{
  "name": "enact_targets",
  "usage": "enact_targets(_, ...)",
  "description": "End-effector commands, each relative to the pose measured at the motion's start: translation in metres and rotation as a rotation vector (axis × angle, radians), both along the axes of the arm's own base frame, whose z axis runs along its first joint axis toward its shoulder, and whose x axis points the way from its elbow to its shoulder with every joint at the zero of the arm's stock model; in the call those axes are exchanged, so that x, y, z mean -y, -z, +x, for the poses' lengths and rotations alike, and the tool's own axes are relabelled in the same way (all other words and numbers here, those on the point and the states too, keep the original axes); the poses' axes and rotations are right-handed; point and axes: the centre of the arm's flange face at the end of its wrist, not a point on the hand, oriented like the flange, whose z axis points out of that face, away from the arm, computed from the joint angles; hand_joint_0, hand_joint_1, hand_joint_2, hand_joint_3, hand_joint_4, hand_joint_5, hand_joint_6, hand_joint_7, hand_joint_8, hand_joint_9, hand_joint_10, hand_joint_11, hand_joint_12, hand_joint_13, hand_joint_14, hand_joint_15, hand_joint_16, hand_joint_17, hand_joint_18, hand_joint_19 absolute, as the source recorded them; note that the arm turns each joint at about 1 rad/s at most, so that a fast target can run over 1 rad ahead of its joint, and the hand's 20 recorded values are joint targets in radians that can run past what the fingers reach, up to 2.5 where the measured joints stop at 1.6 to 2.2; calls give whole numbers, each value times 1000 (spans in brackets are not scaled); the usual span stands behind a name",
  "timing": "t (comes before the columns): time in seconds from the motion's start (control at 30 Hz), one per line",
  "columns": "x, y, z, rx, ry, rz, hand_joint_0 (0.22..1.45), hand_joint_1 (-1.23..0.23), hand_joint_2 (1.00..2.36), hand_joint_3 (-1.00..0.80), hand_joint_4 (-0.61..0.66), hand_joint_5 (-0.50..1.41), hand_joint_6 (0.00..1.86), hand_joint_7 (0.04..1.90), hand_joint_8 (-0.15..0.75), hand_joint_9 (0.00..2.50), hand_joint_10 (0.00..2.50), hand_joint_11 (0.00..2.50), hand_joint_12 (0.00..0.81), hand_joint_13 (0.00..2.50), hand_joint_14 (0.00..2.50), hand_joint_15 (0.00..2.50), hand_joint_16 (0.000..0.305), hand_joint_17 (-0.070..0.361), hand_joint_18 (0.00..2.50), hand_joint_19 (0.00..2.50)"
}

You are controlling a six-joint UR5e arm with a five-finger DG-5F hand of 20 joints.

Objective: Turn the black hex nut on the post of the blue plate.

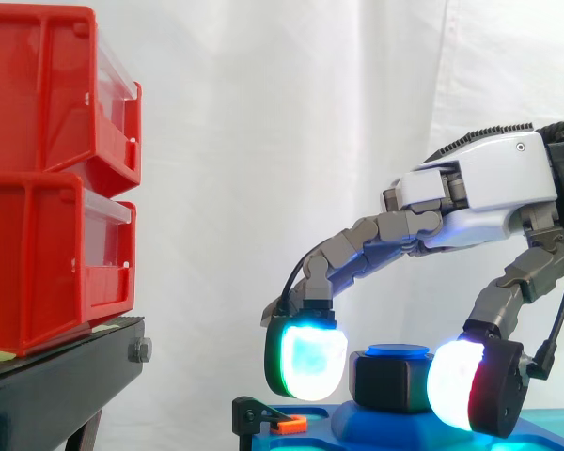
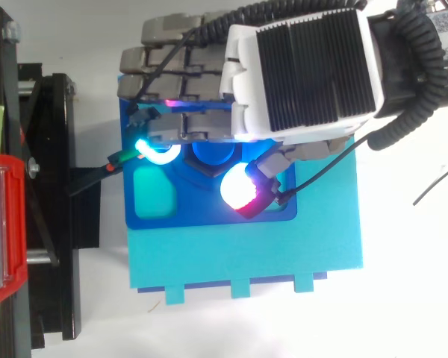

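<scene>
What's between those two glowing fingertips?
The black hex nut on the post of the blue plate; in the side view the hand's pads flank it.

No text, number or sign is readable on the bins (image 1: pixel 47 169), plate (image 2: pixel 209 214), nut (image 1: pixel 387 382) or hand (image 1: pixel 489 188).

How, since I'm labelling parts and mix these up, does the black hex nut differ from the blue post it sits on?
The black hex nut is black and faceted; the blue post is bright blue with a round top. The nut is wider and rings the post, whose top stands just above it. Both stand on the blue plate, between the glowing pads of the hand.
</scene>
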Motion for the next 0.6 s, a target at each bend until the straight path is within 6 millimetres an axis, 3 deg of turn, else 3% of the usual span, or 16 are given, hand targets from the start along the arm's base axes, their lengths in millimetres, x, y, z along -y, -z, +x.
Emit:
enact_targets(0.0, 0, 0, 0, -1, 0, 0, 546, -798, 1000, -492, 161, -213, 503, 950, 253, 281, 0, 0, 380, 285, 1, 63, 47, 106, 224, 214)
enact_targets(0.57, 1, 1, -2, -16, 3, 0, 536, -840, 1000, -500, 163, -213, 503, 954, 252, 275, 0, 0, 382, 283, 3, 55, 48, 107, 231, 210)
